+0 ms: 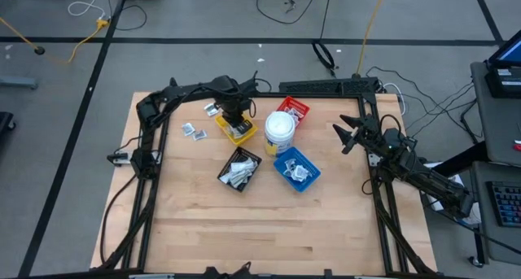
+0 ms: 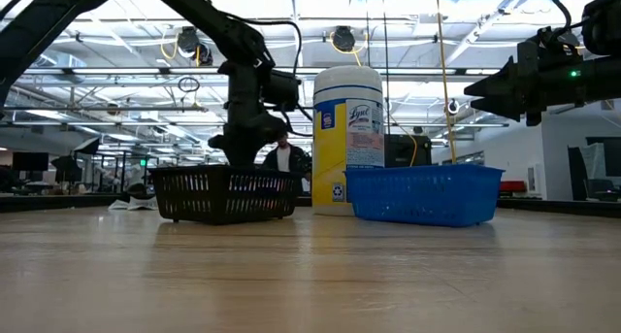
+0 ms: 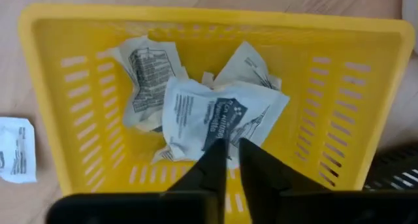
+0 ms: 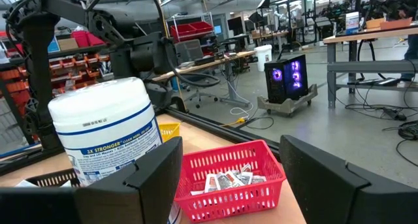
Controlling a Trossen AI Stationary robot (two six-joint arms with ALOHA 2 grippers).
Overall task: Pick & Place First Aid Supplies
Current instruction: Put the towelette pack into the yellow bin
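Note:
My left gripper [image 1: 234,120] [image 3: 230,145] hangs over the yellow tray [image 1: 238,132] [image 3: 39,87], shut on a crumpled white packet with dark print [image 3: 215,116]. Other packets [image 3: 147,74] lie on the tray floor below it. A few more packets [image 1: 194,132] lie flat on the table left of the tray, one of them in the left wrist view [image 3: 16,149]. My right gripper [image 1: 352,132] [image 4: 228,178] hovers open above the table's right side, facing the white tub [image 4: 104,126] and the red tray [image 4: 228,185], touching nothing. My left gripper pinches the printed white packet at its near edge [image 3: 225,136] between the two fingertips [image 3: 212,162], coming from above and pointing down. The packet sits inside the yellow tray, above the other packets; whether it rests on them I cannot tell.
A round white tub [image 1: 279,128] [image 2: 349,139] stands mid-table. Around it are the red tray [image 1: 293,110], the blue tray [image 1: 296,168] [image 2: 424,192] and the black tray [image 1: 239,170] [image 2: 225,194], each holding packets. Bare wood lies toward the near edge.

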